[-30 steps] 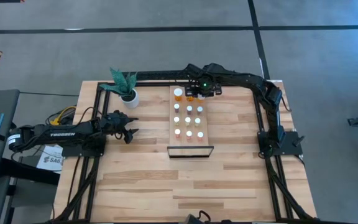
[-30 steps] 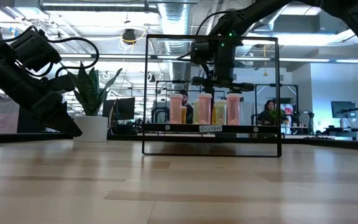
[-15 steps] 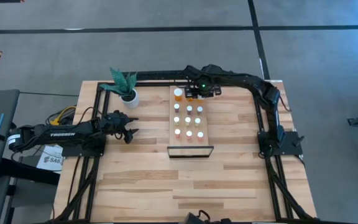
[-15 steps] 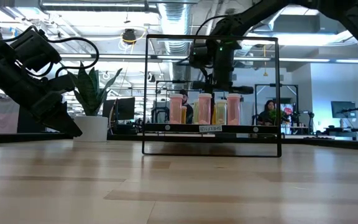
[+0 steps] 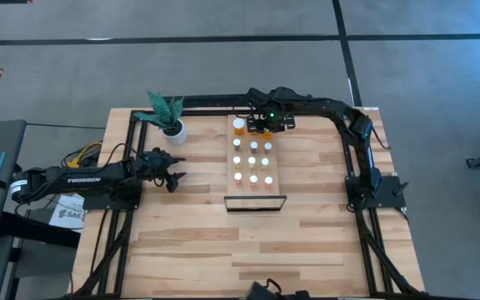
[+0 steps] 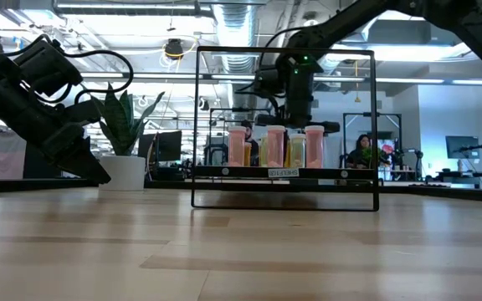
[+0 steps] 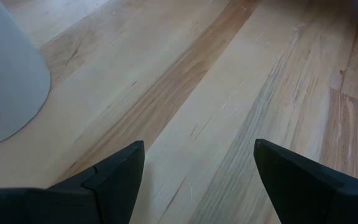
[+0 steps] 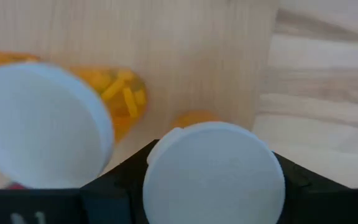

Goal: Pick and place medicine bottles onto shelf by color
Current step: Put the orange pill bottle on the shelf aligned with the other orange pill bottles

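Note:
The shelf (image 5: 277, 171) lies mid-table, its black frame (image 5: 255, 202) at the near end. Several small white-capped bottles (image 5: 252, 162) stand on it in rows, and they also show in the low view (image 6: 275, 146). My right gripper (image 5: 262, 127) is over the shelf's far end, shut on a small orange bottle (image 8: 194, 118). Beside it stands a larger orange bottle (image 8: 42, 121). My left gripper (image 5: 173, 173) is open and empty, low over the table left of the shelf, near the white pot (image 7: 5, 74). My right gripper pinches the small orange bottle between its two fingers (image 8: 120, 183), on opposite sides just below its white cap (image 8: 213, 165). The fingers come from above, pointing down. The bottle is upright. Whether its base rests on the shelf I cannot tell.
A white pot with a green plant (image 5: 170, 117) stands at the table's far left. A black rail (image 5: 215, 102) runs along the far edge. Bare plank table (image 5: 257, 242) lies near of the shelf's frame.
My right gripper has gone down toward the shelf's far end with the small orange bottle. The bottle has stayed upright in the shut fingers.

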Robot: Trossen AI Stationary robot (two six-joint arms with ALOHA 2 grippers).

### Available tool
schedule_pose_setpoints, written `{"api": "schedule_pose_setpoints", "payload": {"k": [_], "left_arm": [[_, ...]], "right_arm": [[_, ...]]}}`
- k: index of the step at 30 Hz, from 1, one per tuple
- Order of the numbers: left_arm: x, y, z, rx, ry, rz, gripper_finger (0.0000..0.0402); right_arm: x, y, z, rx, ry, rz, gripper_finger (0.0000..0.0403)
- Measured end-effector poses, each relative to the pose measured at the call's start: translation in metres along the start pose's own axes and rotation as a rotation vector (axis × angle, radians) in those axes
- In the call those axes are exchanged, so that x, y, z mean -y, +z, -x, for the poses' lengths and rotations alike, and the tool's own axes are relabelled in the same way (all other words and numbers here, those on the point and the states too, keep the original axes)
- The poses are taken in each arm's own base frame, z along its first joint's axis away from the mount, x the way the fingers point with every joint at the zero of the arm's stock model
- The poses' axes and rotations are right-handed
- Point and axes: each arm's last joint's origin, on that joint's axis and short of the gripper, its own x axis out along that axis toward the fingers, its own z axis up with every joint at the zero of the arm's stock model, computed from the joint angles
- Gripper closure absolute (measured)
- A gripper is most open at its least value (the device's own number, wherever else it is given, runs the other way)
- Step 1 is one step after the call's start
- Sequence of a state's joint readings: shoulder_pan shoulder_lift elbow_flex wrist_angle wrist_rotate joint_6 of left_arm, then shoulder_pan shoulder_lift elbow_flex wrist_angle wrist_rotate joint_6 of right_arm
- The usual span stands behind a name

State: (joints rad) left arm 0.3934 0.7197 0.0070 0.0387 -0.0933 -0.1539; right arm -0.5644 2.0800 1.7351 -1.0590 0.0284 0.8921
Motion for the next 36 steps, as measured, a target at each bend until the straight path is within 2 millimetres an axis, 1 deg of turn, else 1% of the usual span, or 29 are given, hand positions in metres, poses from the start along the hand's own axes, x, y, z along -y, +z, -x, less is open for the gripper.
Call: {"api": "schedule_pose_setpoints", "payload": {"k": [18, 29, 36], "left_arm": [[0.0, 0.0, 0.0, 0.0, 0.0, 0.0, 0.0111], [0.0, -0.0001, 0.0, 0.0, 0.0, 0.0, 0.0111], [0.0, -0.0001, 0.0, 0.0, 0.0, 0.0, 0.0111]], "right_arm": [[-0.0022, 0.0023, -0.0006, 0.022, 0.021, 0.09, 0.0174], [-0.003, 0.0019, -0.0008, 0.024, 0.024, 0.118, 0.0153], [-0.0033, 0.0015, -0.0009, 0.024, 0.023, 0.14, 0.0151]]}}
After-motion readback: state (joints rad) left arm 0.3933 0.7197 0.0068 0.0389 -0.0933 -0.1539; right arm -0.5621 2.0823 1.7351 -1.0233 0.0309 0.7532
